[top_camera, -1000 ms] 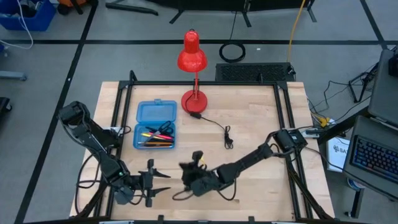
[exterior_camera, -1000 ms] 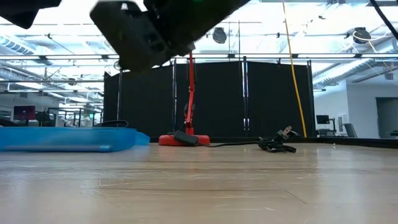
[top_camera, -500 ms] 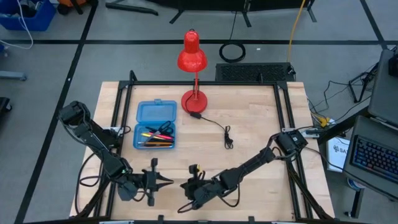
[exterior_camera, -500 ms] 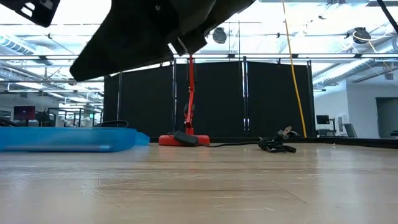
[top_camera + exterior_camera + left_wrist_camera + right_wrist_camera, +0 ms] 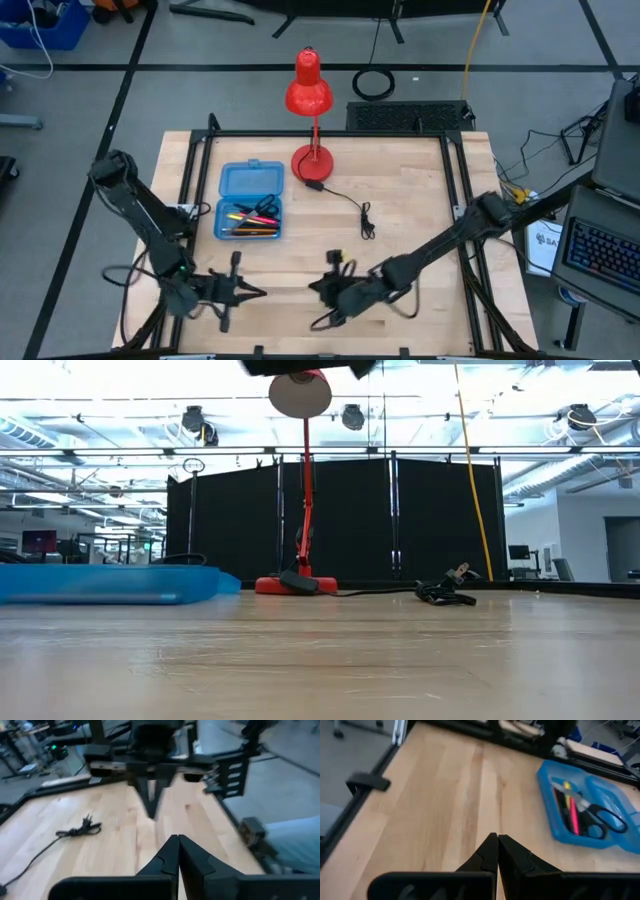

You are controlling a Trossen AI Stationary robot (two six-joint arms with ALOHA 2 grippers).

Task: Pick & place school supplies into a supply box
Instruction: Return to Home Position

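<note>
The box (image 5: 252, 180) is found open at the far left of the table (image 5: 410, 170), with its lid folded back toward the far edge. As thin translucent plastic it is judged light, stiff and liable to slide on wood, and is best taken across a long wall. In its tray the pencils and pens (image 5: 246, 226) are seen lying lengthwise. They are judged light, rigid and prone to rolling, best pinched mid-shaft. The scissors (image 5: 601, 818) are laid across them, judged hard and slick at the blades, best held at the handles. No supplies are seen loose on the table. The surface is pale, smooth wood planking framed by black rails, and a red lamp (image 5: 309, 95) and its cord (image 5: 366, 222) are noted toward the far centre. Both arms are stationed at the near edge, where the left gripper (image 5: 176, 840) and right gripper (image 5: 495, 839) are clenched on nothing, tips facing each other. Beyond the table, black curtain panels and a grey taped floor are observed.
</note>
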